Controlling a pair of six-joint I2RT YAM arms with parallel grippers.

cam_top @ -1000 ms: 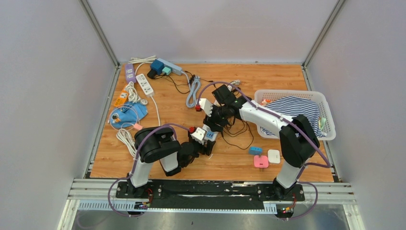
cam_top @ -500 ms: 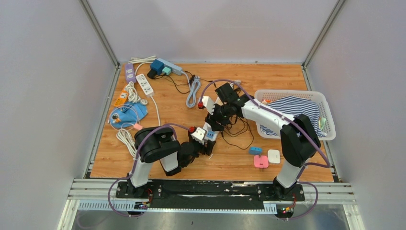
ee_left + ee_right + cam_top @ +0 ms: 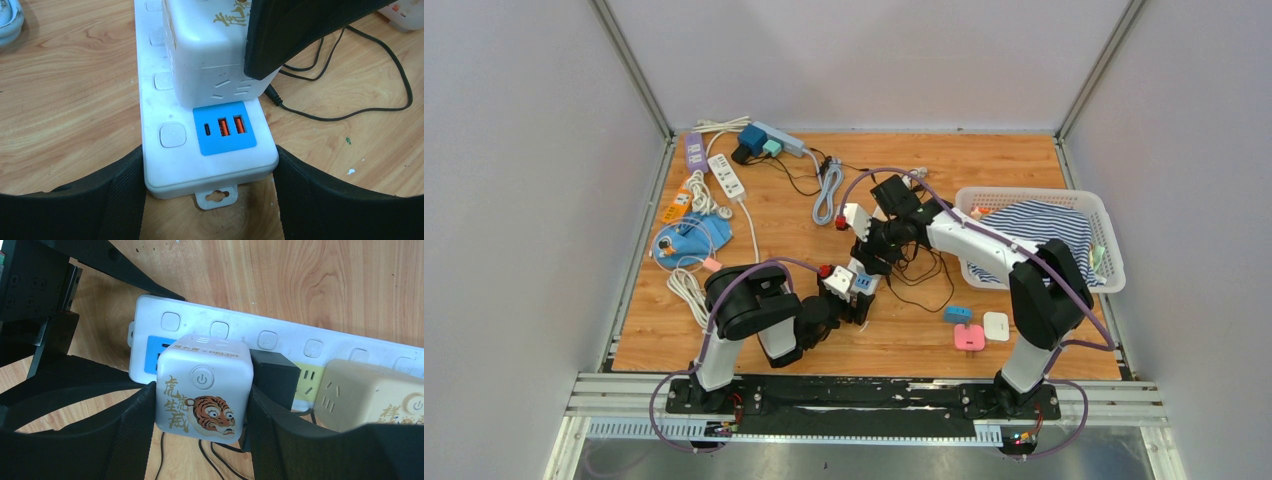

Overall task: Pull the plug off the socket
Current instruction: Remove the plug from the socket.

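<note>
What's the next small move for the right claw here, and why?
Probably lift the right claw straight away from the power strip without loosening: its fingers clamp both sides of the tiger cube plug, seated in the strip, and the left claw grips the strip's end.

Cube plug point(image 3: 210, 55) on white power strip point(image 3: 156, 172)
</note>
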